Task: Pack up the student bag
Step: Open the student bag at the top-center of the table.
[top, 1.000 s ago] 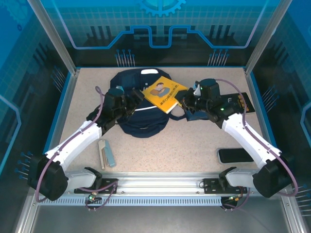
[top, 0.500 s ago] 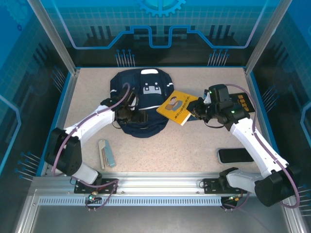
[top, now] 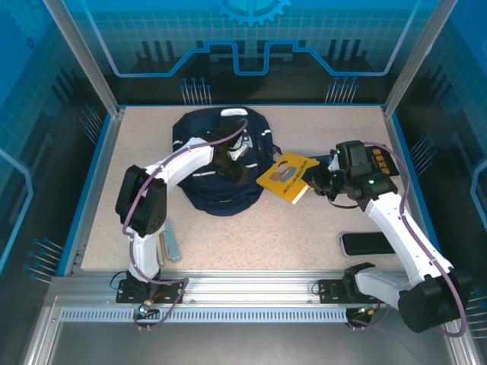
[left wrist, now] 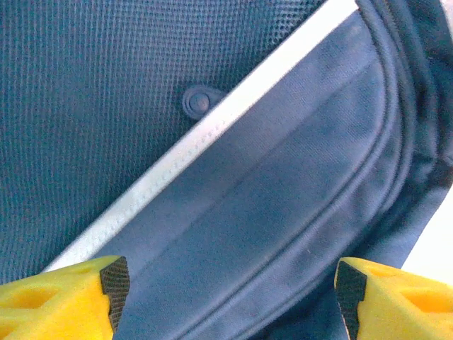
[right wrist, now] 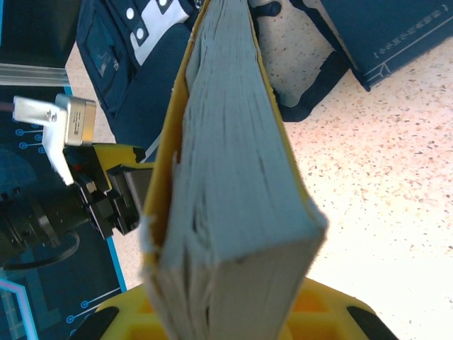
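While right hand (top: 316, 182) clamps yellow book (top: 288, 176) by 1 edge, student bag (top: 228, 199) lies flat toward desk's far edge, left of centre, just left of book. Bag's long axis runs far edge to near edge. Left hand (left wrist: 226, 287) hovers right over bag, jaws spread wide, nothing between. Left hand nearer bag; likely next: left hand parts bag's mouth, right hand carries book leftward in

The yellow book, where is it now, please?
In the top view, the yellow book is right of centre, in the right gripper, beside the student bag.
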### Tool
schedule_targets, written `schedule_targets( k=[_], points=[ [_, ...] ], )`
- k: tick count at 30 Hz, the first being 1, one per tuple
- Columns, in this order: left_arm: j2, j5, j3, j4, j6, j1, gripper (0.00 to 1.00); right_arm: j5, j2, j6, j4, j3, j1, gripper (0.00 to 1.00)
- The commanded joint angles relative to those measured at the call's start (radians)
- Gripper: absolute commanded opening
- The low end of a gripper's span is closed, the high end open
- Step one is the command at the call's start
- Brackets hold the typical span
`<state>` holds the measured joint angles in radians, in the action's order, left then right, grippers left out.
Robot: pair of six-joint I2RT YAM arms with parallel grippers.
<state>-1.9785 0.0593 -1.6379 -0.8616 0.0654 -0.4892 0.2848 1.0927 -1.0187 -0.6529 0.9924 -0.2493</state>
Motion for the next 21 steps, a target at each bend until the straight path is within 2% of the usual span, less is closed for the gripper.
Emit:
schedule_targets(
  k=[1, 5, 10, 16, 21],
  points=[
    [-0.056, 0.032, -0.068, -0.106, 0.106, -0.006, 0.79, 0.034, -0.037, 0.016, 0.017, -0.006, 0.02, 0.04],
    [-0.099, 0.041, -0.098, -0.14, 0.187, -0.018, 0.79, 0.038, -0.04, 0.015, 0.017, -0.016, 0.024, 0.04],
    [-0.139, 0.086, -0.121, -0.138, 0.22, -0.025, 0.78, 0.043, -0.032, 0.009, 0.023, -0.02, 0.024, 0.04],
    [-0.175, 0.185, -0.129, -0.11, 0.246, -0.025, 0.76, 0.041, -0.03, 0.007, 0.022, -0.021, 0.024, 0.04],
    [-0.164, 0.24, -0.148, -0.093, 0.259, -0.043, 0.64, 0.043, -0.025, 0.001, 0.021, -0.022, 0.024, 0.04]
  ],
)
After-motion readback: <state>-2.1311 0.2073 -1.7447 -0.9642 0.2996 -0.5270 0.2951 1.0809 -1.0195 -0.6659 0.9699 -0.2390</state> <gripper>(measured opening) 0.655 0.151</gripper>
